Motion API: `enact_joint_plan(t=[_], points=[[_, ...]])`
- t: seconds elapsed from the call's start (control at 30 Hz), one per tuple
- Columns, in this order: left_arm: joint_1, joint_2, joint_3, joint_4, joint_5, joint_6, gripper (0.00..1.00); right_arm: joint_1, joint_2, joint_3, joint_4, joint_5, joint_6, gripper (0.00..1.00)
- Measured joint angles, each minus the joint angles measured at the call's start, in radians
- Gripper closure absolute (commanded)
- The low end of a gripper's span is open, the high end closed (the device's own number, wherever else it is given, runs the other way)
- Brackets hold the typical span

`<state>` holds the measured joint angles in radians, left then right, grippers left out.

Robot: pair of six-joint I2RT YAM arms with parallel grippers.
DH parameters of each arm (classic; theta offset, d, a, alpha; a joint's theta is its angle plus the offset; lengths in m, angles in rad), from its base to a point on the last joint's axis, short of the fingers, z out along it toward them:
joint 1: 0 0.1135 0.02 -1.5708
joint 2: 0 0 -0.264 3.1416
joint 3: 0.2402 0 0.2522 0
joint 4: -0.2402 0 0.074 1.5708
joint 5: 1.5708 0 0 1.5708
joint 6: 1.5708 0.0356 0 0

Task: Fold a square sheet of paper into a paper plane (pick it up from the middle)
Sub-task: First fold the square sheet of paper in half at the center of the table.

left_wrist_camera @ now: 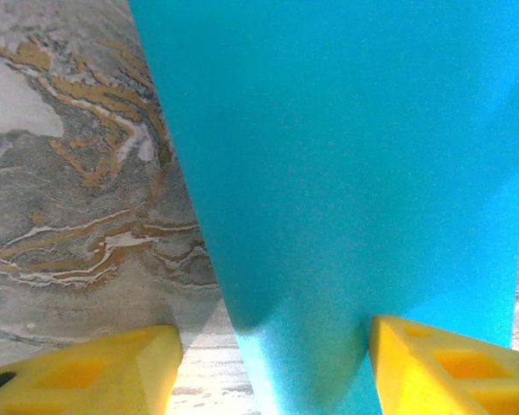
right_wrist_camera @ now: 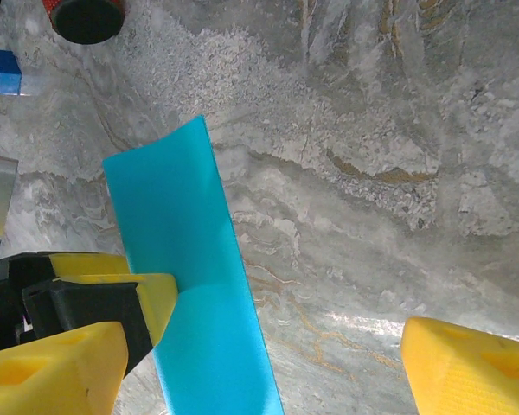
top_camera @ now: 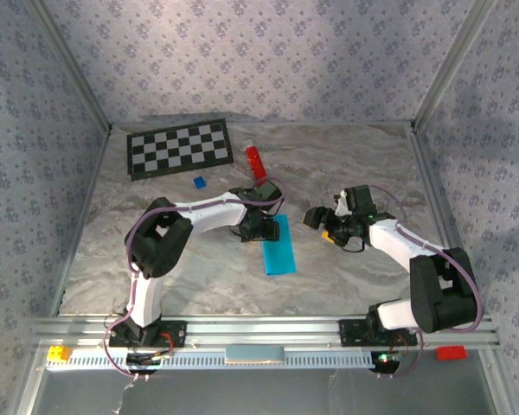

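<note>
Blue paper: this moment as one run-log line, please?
cyan paper: folded narrow, on table | left gripper: open, straddling one long edge | right gripper: open, off paper

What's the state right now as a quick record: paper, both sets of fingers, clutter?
paper: bright cyan-blue paper sheet, narrow rectangle on the marbled table
left gripper: fingers open, at the paper's left long edge
right gripper: fingers open, beside the paper, not touching it
clutter: red cylinder and small dark-blue block, beyond the paper
</note>
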<state>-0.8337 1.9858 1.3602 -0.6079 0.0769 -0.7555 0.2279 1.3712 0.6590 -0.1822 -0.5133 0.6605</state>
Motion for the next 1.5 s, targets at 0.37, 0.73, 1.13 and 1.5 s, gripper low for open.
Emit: enact_joint_plan(t=[0.37, 0.73, 1.13, 1.5], points=[[0.0, 0.003, 0.003, -0.002, -0.001, 0.0, 0.39, 0.026, 0.066, 0.007, 0.034, -0.078, -0.014, 0.65], [0.0, 0.013, 0.019, -0.019, -0.003, 0.0, 0.38, 0.078, 0.133, 0.07, 0.025, -0.094, -0.043, 0.72], [-0.001, 0.014, 0.021, -0.021, -0.003, 0.0, 0.38, 0.138, 0.219, 0.143, -0.02, -0.13, -0.105, 0.95], [-0.005, 0.015, 0.021, -0.022, -0.004, 0.0, 0.38, 0.181, 0.303, 0.182, -0.032, -0.13, -0.112, 0.99]])
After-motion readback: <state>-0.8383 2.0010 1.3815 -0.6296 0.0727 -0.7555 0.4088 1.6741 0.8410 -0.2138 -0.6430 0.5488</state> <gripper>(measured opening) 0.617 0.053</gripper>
